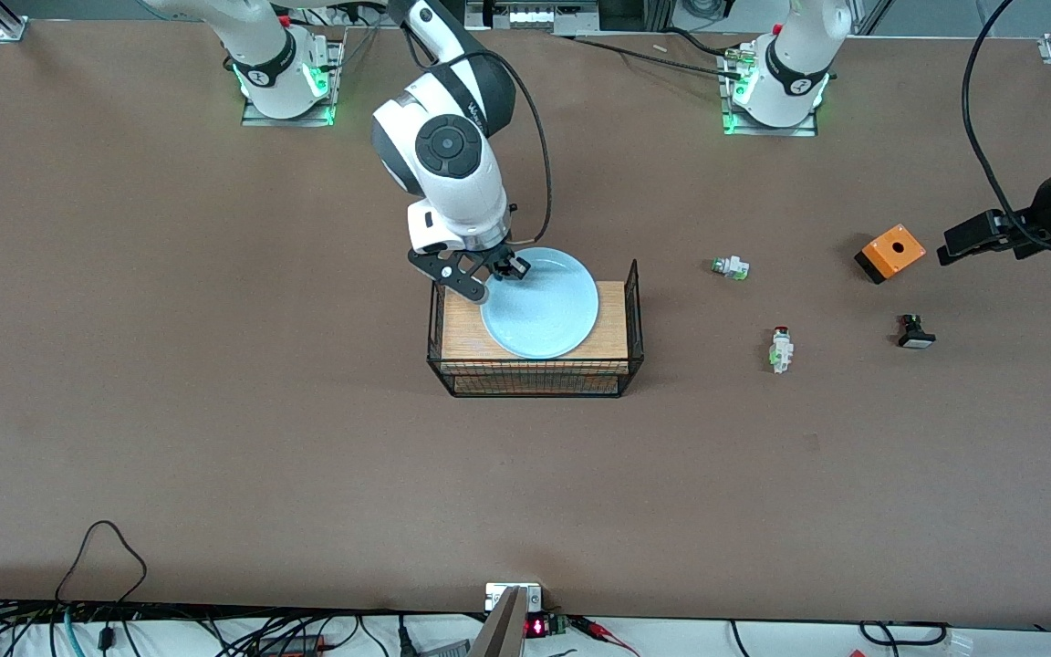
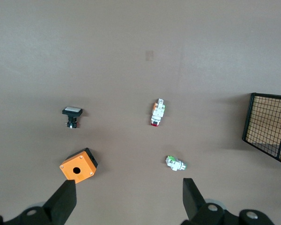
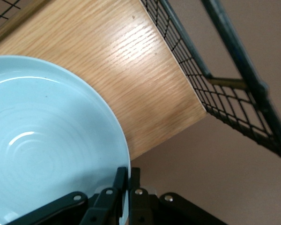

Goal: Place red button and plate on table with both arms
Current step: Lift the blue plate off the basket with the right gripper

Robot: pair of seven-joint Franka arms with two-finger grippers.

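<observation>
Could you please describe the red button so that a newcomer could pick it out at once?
Start at the wire basket carrying the plate; toward the left arm's end, two small white switches lie on the table. The red button is the one nearer the front camera, and only it has a dark red cap.

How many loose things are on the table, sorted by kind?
Plates: 1, the plate on the basket's wooden top.
Baskets: 1, the basket.
Push-button switches: 3, the red button, a white switch without red cap, a black button.
Orange boxes: 1, the orange box.
Total: 6
</observation>
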